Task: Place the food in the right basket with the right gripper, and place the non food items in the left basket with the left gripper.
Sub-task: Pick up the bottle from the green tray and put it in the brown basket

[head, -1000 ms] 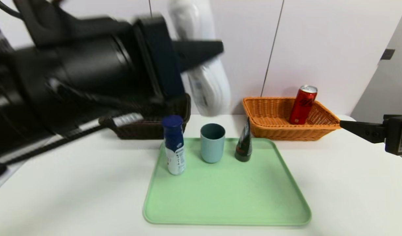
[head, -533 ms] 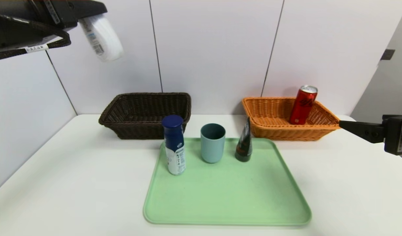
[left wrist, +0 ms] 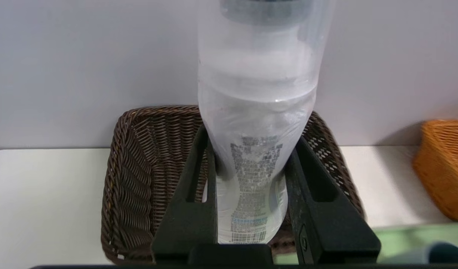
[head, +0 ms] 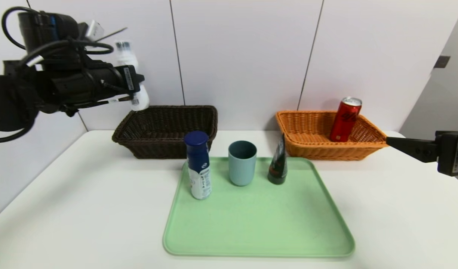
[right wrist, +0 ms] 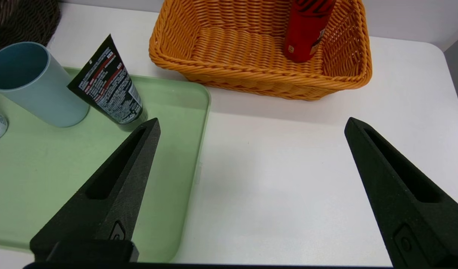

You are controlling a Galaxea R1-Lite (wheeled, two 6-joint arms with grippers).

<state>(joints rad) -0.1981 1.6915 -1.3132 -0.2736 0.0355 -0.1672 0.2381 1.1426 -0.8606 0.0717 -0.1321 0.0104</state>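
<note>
A white worktop (head: 83, 209) carries a green tray (head: 258, 220) and two baskets. The left gripper (left wrist: 251, 164), raised above the dark brown basket (head: 165, 130), clamps a clear whitish bottle (left wrist: 257, 112), its cap cut off in the wrist view. The right gripper (right wrist: 251, 123), fingers wide, sits partly out of view beside the orange basket (head: 311, 130) holding the red can (head: 344, 119).

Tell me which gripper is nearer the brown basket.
Left. The left gripper, shut on the clear bottle, hangs above the brown basket at its left end; the right gripper is parked open beyond the orange basket.
</note>
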